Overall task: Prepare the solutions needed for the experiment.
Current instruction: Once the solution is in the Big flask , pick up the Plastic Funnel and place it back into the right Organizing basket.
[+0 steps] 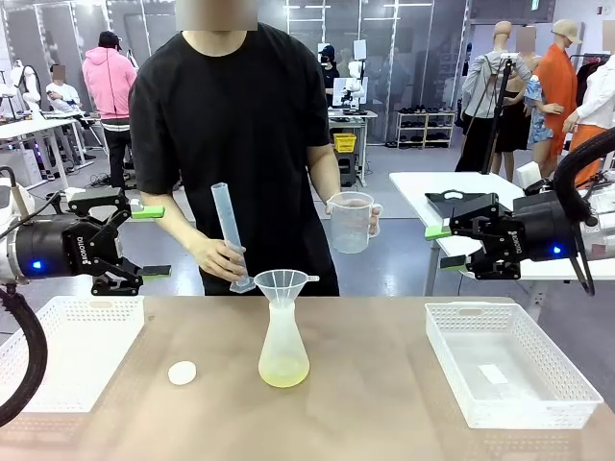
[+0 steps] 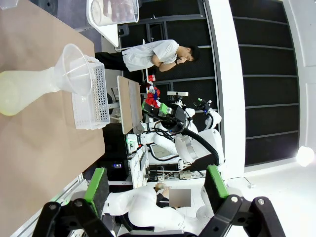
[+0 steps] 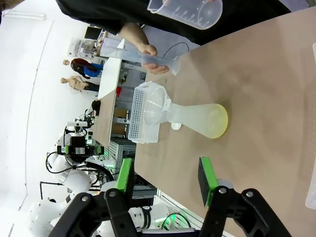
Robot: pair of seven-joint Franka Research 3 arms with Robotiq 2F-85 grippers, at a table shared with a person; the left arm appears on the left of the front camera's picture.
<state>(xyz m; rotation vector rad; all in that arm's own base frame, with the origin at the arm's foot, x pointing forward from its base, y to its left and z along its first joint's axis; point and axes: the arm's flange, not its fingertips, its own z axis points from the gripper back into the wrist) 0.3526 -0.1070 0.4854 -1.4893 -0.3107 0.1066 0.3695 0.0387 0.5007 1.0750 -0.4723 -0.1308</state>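
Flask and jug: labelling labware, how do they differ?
The flask stands on the table, funnel in its neck; the person holds the jug up. The flask is frosted, cone-shaped, with yellow-green liquid; the jug is clear, handled, seemingly empty. Both let light through.

Left basket [image 1: 77, 355], right basket [image 1: 461, 336], white cap [image 1: 182, 373] on table [image 1: 384, 403].

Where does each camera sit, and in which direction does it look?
Front view: fixed between the arms, facing across the table at the person; left gripper and right gripper, both open, at the sides.
Left wrist view: on the left wrist, rolled sideways, looking along the table towards the right arm; own fingers below.
Right wrist view: on the right wrist, rolled, facing the left arm; own fingers below.
Shared: all show the flask of solution with its funnel.
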